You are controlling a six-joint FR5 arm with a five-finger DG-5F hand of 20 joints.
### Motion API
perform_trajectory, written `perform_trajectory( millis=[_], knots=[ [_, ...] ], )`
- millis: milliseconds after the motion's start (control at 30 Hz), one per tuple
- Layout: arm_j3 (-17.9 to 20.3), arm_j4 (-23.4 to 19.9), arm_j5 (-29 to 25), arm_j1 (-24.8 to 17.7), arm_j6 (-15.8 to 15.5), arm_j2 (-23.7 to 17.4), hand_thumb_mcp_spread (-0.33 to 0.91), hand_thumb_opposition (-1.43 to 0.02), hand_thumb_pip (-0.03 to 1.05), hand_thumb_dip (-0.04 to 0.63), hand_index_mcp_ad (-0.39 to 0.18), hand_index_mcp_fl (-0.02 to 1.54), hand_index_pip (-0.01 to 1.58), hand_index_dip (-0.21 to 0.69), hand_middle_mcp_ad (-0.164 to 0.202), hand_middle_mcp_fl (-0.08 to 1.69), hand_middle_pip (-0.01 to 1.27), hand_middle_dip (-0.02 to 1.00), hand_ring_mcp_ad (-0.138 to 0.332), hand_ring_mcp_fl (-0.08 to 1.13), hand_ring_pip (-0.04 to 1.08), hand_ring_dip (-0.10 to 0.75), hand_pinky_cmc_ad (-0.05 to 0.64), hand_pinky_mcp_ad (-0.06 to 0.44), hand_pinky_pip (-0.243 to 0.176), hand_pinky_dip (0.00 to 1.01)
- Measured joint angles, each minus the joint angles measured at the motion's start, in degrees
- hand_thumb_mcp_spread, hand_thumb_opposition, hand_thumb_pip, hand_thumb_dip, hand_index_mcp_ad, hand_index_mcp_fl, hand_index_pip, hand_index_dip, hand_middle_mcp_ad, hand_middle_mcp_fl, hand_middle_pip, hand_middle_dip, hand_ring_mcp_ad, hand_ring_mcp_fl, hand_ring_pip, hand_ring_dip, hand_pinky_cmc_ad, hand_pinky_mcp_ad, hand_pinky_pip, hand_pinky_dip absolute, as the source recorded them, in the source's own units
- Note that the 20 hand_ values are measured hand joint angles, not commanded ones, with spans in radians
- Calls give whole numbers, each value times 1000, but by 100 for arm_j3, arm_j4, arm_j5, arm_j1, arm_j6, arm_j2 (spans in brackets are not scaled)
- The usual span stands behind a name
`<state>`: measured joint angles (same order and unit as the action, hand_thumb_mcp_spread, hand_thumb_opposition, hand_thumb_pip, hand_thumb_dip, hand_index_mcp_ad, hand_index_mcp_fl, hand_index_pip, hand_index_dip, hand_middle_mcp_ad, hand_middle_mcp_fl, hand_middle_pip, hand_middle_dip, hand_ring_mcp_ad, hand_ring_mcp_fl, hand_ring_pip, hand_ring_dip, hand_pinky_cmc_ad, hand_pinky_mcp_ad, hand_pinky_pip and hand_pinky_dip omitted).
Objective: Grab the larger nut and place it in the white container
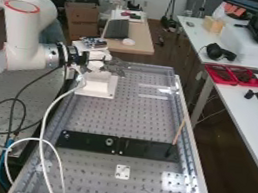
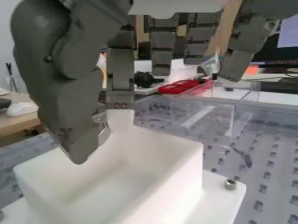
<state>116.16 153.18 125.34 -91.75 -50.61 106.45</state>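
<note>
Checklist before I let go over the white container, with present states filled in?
1. Nut pinched by the hand: ok
2. Held nut is the larger one: cannot tell
3. White container upright, opening facing up: ok
4. Nut fully inside the walls' line, clear of the rim: cannot tell
5. White cable free of the container's base: cannot tell

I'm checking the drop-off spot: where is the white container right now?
In the high view, the white container stands near the far left corner of the perforated bench top, just below the hand.
</note>
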Motion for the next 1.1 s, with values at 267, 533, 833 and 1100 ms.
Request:
perform_trajectory(
  millis=[267,533,833,1100],
  knots=[
    [-32,262,-74,74,-147,38,400,-899,656,194,-185,61,1229,75,73,2,147,265,131,3,101,178,333,295,-89,620],
    [-103,371,-112,236,-109,-137,377,-899,656,206,-185,2,1157,19,70,2,143,265,127,3,101,178,340,295,-89,684],
    [-650,1081,-223,1081,422,-953,288,-852,656,206,-182,2,855,-19,68,0,143,269,129,3,113,178,340,295,-89,747],
    [-1003,1767,-1338,1532,829,-1396,197,-771,569,147,-138,9,291,-17,75,2,143,269,166,0,120,178,346,312,-105,749]
  ],
)
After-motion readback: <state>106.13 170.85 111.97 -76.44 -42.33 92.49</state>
